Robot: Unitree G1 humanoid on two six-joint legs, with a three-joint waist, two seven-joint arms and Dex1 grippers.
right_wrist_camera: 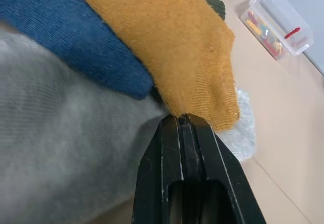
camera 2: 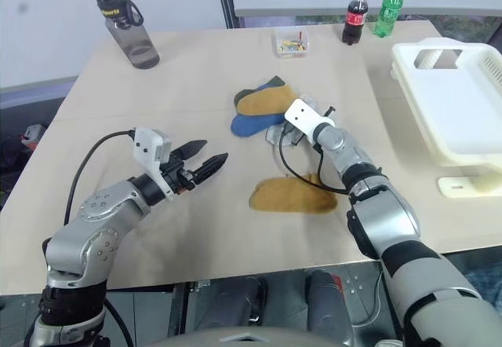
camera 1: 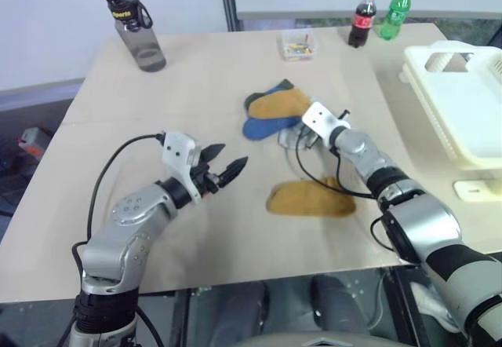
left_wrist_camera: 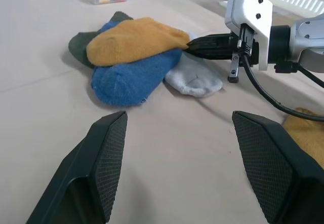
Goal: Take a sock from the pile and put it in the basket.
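One basket (camera 1: pixel 459 111) is seen well off to the right gripper's (right_wrist_camera: pixel 181 120) right, nothing visible inside it. The pile (left_wrist_camera: pixel 136 57) is met at that gripper's tips: one blue, one pale grey, one dark green, and the mustard sock (right_wrist_camera: pixel 172 46) on top. A second mustard sock (camera 1: pixel 310 199) lies apart, beneath the right forearm. The right fingers are pressed together at the sock's edge, shown close in the right wrist view. The left gripper (camera 1: pixel 227 166) is held apart, empty. One clear box (camera 1: pixel 297 45) of small coloured bits sits beyond the pile.

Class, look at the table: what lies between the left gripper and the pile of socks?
Nothing: bare tabletop runs from the left gripper to the pile, as the left wrist view shows. The other yellow sock lies off to the side.
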